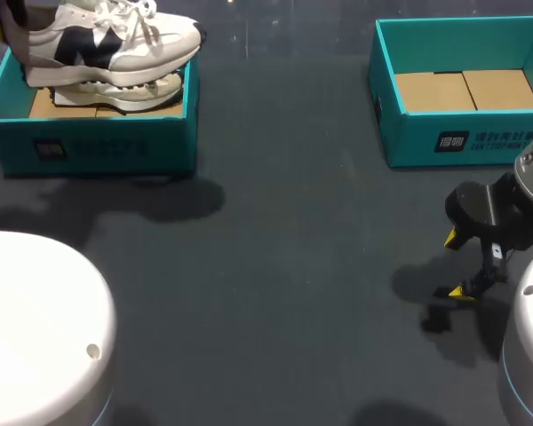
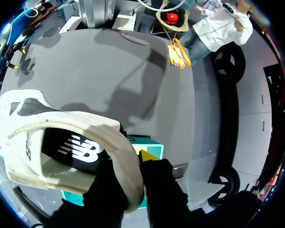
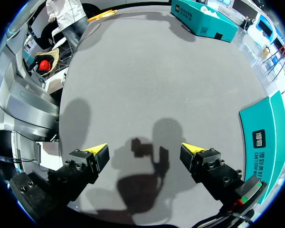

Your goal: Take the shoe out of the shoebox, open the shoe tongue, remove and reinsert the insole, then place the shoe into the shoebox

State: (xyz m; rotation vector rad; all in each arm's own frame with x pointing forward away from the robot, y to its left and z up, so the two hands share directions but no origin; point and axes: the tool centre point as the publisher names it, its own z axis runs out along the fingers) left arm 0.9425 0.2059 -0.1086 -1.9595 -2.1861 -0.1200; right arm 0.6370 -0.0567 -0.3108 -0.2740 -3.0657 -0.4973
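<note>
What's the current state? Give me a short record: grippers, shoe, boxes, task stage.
left gripper: shut on the heel collar of the shoe
shoe: held over the left shoebox, sole down, toe towards the table's middle
left shoebox: a second shoe seems to lie in it, under the held one
right shoebox: only its cardboard floor shows
right gripper: open, holding nothing, above the bare table beside the right shoebox
task stage: shoe raised from the box; tongue and insole steps not yet done
</note>
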